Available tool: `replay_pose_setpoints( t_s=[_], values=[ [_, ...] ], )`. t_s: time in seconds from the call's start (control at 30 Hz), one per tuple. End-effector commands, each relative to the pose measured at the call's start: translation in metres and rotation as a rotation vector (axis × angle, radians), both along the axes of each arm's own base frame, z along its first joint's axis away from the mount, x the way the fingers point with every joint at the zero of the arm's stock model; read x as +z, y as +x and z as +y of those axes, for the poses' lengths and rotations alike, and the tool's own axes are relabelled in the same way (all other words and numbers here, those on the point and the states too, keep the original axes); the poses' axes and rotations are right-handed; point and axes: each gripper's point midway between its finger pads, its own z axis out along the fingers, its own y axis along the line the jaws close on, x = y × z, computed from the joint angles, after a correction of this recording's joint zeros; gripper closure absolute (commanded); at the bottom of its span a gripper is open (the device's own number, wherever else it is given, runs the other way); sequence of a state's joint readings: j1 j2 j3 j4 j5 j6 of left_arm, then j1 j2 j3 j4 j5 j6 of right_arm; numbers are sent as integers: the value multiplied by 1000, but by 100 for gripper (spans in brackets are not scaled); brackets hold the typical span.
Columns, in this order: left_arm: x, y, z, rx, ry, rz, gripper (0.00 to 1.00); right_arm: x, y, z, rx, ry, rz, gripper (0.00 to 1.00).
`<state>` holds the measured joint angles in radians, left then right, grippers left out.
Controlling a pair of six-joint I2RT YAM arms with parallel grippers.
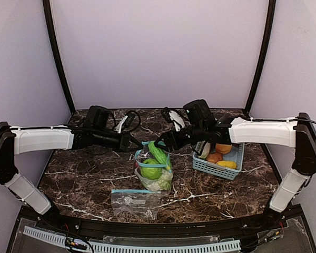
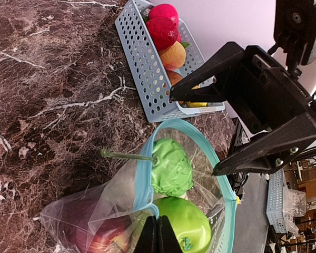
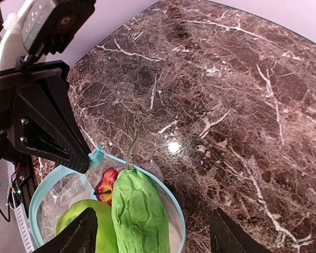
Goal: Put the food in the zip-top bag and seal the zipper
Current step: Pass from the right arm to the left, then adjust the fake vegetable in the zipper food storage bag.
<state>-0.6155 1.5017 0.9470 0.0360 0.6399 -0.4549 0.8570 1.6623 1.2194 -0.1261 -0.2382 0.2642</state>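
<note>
A clear zip-top bag (image 1: 146, 181) with a teal zipper rim (image 2: 142, 174) stands open at mid-table. Inside are a green apple (image 2: 187, 224), a red apple (image 3: 106, 182) and white cauliflower (image 1: 160, 184). A long wrinkled green vegetable (image 3: 139, 211) stands upright in the bag's mouth, its stem upward. My left gripper (image 2: 158, 234) is shut on the bag's rim and holds the mouth open. My right gripper (image 3: 152, 240) hovers over the mouth, open, with the green vegetable between its fingers; neither finger is seen touching it.
A light-blue slotted basket (image 1: 213, 167) stands right of the bag, holding red (image 2: 163, 23), orange (image 1: 223, 148) and yellow (image 1: 227, 164) pieces. A second zip-top bag (image 1: 131, 199) lies flat near the front edge. Cables lie at the front edge of the marble table.
</note>
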Motion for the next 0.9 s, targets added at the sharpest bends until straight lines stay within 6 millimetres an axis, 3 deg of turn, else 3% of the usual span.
replay_pose_setpoints(
  t_s=[0.0,0.27,0.63,0.87],
  values=[
    [13,-5,-2,-31,-31,-43,99,-1,-2,15,84,45,12,31],
    [15,-7,-4,-45,-37,-49,99,-19,8,19,117,73,74,38],
    [14,-2,-4,-33,-20,-64,99,-33,-4,27,221,105,142,60],
    [31,8,-5,-1,-35,-114,99,-55,0,19,181,24,150,66]
  ],
)
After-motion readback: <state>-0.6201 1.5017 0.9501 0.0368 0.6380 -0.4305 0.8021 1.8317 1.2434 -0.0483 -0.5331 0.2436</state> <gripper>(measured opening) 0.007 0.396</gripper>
